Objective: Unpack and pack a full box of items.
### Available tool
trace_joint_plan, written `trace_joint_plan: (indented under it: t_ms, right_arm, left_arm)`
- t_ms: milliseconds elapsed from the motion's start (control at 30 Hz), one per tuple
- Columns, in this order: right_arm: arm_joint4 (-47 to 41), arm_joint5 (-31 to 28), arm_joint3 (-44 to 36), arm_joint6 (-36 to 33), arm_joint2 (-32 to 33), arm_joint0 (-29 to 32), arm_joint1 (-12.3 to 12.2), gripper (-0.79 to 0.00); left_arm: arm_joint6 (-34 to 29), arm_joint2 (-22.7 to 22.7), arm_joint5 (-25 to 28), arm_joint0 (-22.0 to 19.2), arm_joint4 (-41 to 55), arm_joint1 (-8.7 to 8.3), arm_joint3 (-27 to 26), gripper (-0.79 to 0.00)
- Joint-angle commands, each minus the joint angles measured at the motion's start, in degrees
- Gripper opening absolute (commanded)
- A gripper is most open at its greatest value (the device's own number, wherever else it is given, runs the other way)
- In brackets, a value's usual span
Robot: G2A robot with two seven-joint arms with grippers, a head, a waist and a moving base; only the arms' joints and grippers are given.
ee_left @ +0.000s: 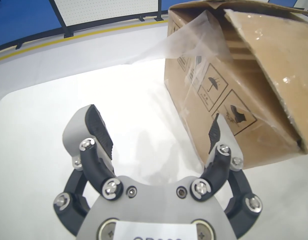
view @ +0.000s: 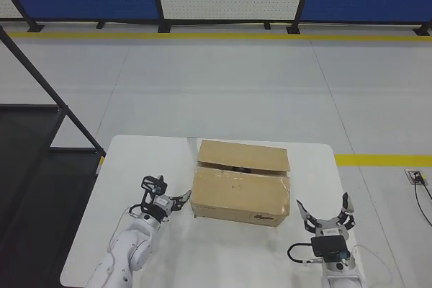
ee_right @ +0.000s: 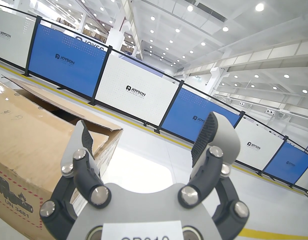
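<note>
Box point(view: 241, 186) sits centre of the table point(view: 129, 165), top flaps loosely down. At its 9 o'clock I see my left gripper point(view: 176, 201), fingers apart, empty, just beside the end wall. Its wrist view adds loose clear tape point(ee_left: 189, 43) hanging off that end. Right gripper point(view: 322, 209) at 4 o'clock, spread wide, empty, apart from the box.

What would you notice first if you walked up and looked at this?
The big brown cardboard box in the middle of the white table stands out, its top flaps slightly parted. A strip of clear tape sticks out loose from the end of the box, near the left gripper. That one and the right gripper sit on either side of the box, both open and holding nothing.
</note>
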State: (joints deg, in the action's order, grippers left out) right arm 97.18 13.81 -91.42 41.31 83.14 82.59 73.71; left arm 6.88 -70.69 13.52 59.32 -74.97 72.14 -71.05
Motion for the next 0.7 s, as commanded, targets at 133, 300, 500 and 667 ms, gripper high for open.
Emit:
trace_joint_plan:
  t_ms: [133,300,500,667]
  right_arm:
    - [-0.5,-0.1,0.4,0.6,0.4,0.5,0.1,0.0]
    - [-0.5,-0.4,0.5,0.7,0.4,0.4,0.1,0.0]
    - [-0.2,-0.6,0.4,0.6,0.4,0.0,0.2,0.0]
    - [-0.1,-0.9,0.4,0.8,0.5,0.0,0.3,0.0]
  left_arm:
    - [0.8,0.8,1.9,0.7,-1.4,-0.02,-0.2,0.0]
    - [0.9,1.1,3.3,1.9,-1.8,-0.11,-1.8,0.0]
    - [0.7,1.2,4.2,3.4,-3.1,-0.28,-4.8,0.0]
    - [0.0,-0.2,2.5,3.6,-3.0,-0.44,-4.8,0.0]
